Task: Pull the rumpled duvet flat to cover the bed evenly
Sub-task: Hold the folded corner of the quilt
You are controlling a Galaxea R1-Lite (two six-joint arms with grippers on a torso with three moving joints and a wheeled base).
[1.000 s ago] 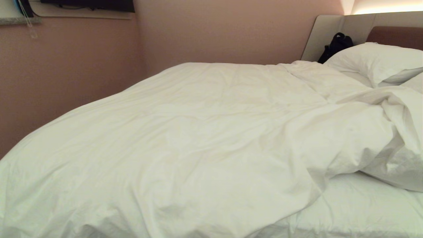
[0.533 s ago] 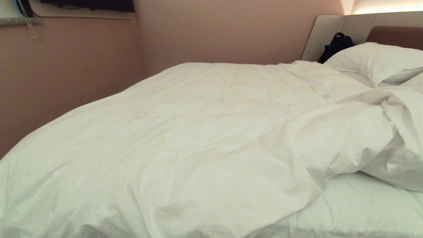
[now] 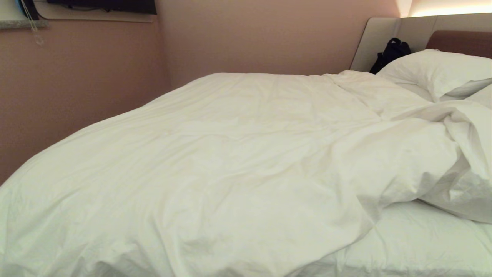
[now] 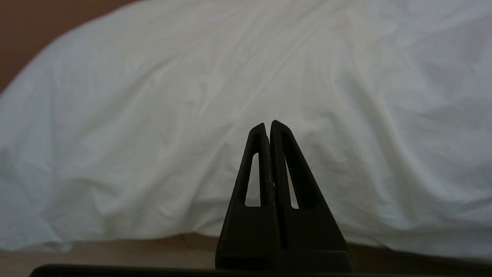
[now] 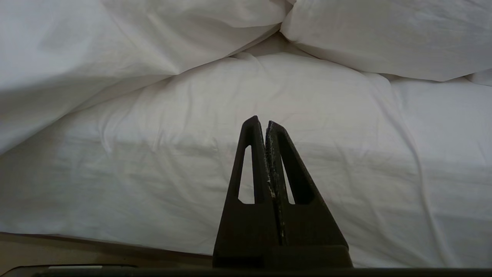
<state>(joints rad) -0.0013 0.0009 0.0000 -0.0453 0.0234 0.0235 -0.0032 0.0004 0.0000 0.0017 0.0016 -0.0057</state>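
Note:
The puffy white duvet (image 3: pixel 230 154) lies creased over most of the bed. Near the pillows its right part is bunched and folded back (image 3: pixel 457 169). That leaves a patch of the bed's white sheet (image 3: pixel 423 238) bare at the front right. Neither arm shows in the head view. My left gripper (image 4: pixel 268 125) is shut and empty, pointing at the duvet (image 4: pixel 192 96) where it hangs over the bed's near edge. My right gripper (image 5: pixel 262 122) is shut and empty too. It faces the sheeted mattress (image 5: pixel 184 161), with the duvet's fold (image 5: pixel 115 46) above it.
A white pillow (image 3: pixel 434 69) rests against the beige and brown headboard (image 3: pixel 457 40). Beside it stands a black bag (image 3: pixel 390 52). A pinkish wall (image 3: pixel 77 84) runs along the bed's far side and left. A strip of floor (image 4: pixel 115 254) shows below the hanging duvet.

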